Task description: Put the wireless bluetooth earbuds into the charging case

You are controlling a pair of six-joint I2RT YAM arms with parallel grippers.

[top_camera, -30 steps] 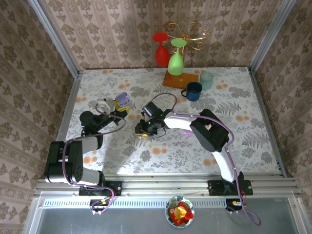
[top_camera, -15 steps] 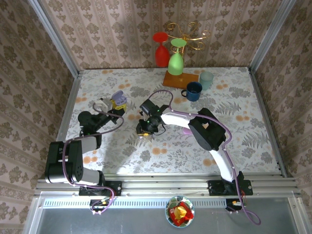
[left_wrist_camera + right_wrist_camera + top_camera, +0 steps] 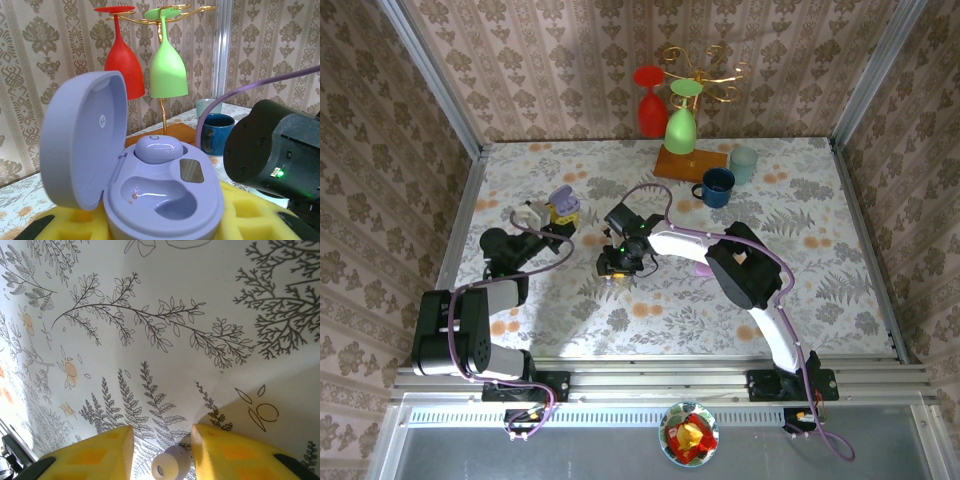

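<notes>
Reaching up the left side of the table (image 3: 820,230), your left arm turns its left gripper (image 3: 558,212) toward the middle. Its yellow pads (image 3: 250,220) are clamped on the base of the lilac charging case (image 3: 165,200) — lid thrown open, one earbud (image 3: 156,149) seated in the far socket, the near socket empty. Your right arm folds at the elbow and stretches left, with the right gripper (image 3: 613,265) pointing down at the floral cloth. Its jaws stand partly apart, and a second earbud (image 3: 170,466) lies between them, close by one pad with a gap at the other — not pinched. At the back, a red glass (image 3: 649,105) and a green glass (image 3: 680,122) hang on a gold stand, with a blue mug (image 3: 717,186) and a pale cup (image 3: 744,163) beside it. Patterned wallpaper closes three sides.
</notes>
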